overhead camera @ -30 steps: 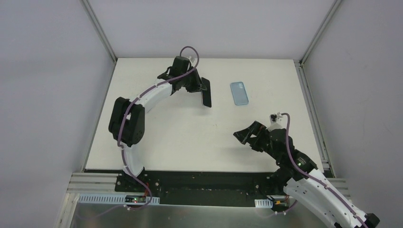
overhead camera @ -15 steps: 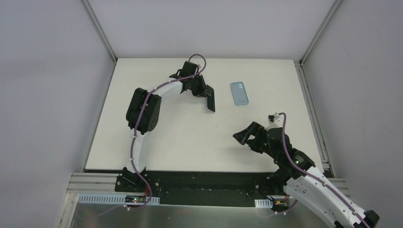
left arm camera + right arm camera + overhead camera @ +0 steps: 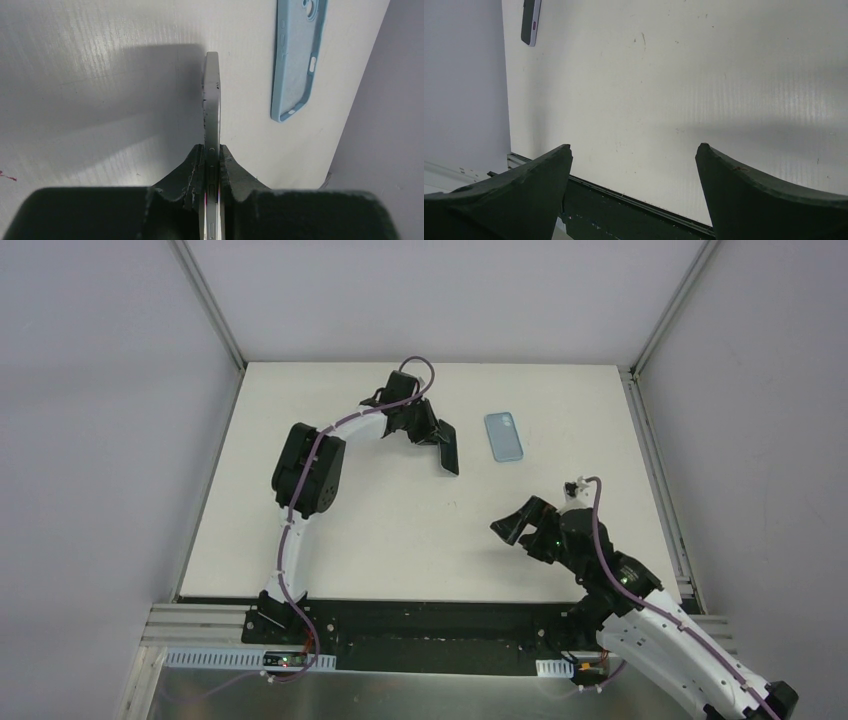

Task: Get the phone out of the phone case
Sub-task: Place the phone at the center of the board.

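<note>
- Top external view: left end effector point(image 3: 436, 438) clamps the phone point(image 3: 450, 452), held on edge, near the desk's point(image 3: 380, 530) far edge.
- Blue phone case point(image 3: 504, 436) lies flat nearby, apart from the phone.
- Right end effector point(image 3: 525, 533) hangs released by the near edge.

Two robot arms in white shells, the left arm point(image 3: 281, 562) and the right arm point(image 3: 662, 636), have bulky black joint housings and black bases point(image 3: 268, 620). A purple cable point(image 3: 599, 510) runs along each arm. The left hand point(image 3: 212, 155) has matte black fingers with rough inner edges. The right hand point(image 3: 634, 150) has broad, curved fingers tapering to points.
</note>
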Available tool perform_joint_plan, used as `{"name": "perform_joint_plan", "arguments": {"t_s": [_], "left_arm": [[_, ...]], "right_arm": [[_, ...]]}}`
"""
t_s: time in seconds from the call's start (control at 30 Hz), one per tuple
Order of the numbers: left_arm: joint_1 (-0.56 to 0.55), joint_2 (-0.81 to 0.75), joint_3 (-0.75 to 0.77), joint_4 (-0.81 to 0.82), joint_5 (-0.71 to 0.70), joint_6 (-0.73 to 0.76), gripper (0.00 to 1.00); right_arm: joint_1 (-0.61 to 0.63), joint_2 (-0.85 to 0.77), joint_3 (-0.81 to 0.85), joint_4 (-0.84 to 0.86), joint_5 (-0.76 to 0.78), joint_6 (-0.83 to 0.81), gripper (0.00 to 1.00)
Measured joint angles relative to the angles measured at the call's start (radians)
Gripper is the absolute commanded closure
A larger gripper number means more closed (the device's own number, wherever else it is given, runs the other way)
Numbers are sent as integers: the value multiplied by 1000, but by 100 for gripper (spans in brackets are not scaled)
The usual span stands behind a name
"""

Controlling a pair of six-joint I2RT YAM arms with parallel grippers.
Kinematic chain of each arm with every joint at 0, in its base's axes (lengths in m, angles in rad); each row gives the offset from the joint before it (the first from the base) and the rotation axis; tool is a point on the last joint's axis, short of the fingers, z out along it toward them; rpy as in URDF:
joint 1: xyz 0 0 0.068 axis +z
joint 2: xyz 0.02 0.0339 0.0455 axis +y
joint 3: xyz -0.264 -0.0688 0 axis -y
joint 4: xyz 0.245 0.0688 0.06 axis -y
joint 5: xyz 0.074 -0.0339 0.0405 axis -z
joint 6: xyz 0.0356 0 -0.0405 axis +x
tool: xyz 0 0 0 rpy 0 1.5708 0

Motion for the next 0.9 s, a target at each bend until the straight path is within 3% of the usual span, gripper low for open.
{"name": "perform_joint_plan", "arguments": {"t_s": [0.3,0.9], "left_arm": [[1,14,0,15,41,-13,88],[14,16,-14,19,44,-14,78]], "right_arm": [[-1,-13,0,-35,43,-4,1],[-5,-52,0,-87,93,-19,1]]}}
